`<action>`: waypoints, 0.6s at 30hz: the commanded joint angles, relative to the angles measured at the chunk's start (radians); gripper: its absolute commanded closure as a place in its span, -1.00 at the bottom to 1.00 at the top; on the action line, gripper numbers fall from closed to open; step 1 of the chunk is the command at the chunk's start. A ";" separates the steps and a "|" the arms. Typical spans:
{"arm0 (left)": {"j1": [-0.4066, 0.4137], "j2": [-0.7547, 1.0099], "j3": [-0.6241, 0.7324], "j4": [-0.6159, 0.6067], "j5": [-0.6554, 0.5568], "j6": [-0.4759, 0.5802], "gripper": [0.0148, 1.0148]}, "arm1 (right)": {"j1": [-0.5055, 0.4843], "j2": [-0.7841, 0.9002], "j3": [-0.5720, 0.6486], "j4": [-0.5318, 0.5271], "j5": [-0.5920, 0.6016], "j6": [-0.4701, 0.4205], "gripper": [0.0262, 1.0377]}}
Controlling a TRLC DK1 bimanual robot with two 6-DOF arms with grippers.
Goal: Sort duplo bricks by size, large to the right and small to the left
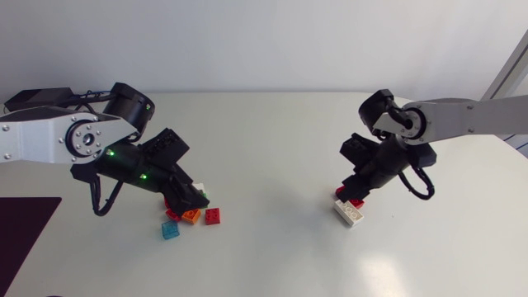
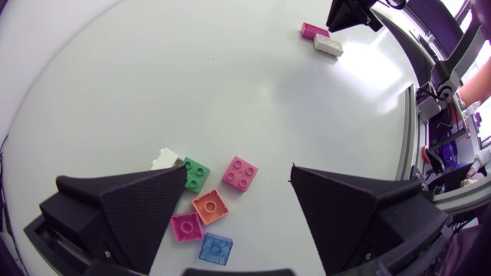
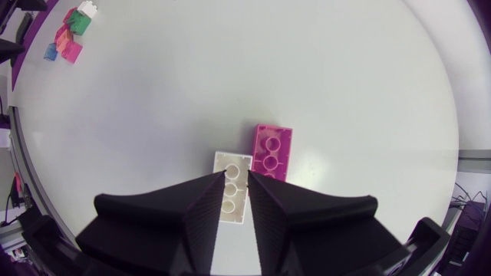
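Observation:
My left gripper (image 2: 238, 169) hangs open and wide over a cluster of small square bricks: green (image 2: 195, 173), pink (image 2: 240, 173), orange (image 2: 209, 205), magenta (image 2: 186, 227) and blue (image 2: 215, 248). A small white brick (image 2: 164, 159) peeks out beside its left finger. In the head view this gripper (image 1: 191, 198) covers part of the cluster. My right gripper (image 3: 234, 180) is low over a long white brick (image 3: 232, 195) that lies on the table, its fingers nearly closed above it. A long pink brick (image 3: 272, 151) lies right beside the white one.
The two long bricks (image 1: 349, 213) sit at the table's right, the small ones (image 1: 194, 217) at its left, with bare tabletop (image 1: 272, 165) between them. A dark mat (image 1: 21, 227) lies at the front left corner.

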 commanded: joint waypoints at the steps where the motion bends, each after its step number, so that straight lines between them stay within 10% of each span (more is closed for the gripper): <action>1: -0.009 -0.002 0.019 0.005 -0.005 -0.028 -0.92 | -0.007 0.054 0.043 0.017 -0.008 -0.010 0.19; 10: 0.011 -0.030 -0.010 0.005 -0.007 -0.025 -0.92 | -0.080 0.251 0.158 0.085 -0.024 -0.016 0.21; 18: 0.014 -0.047 -0.016 0.005 -0.007 -0.025 -0.92 | -0.070 0.249 0.113 0.085 -0.027 -0.016 0.72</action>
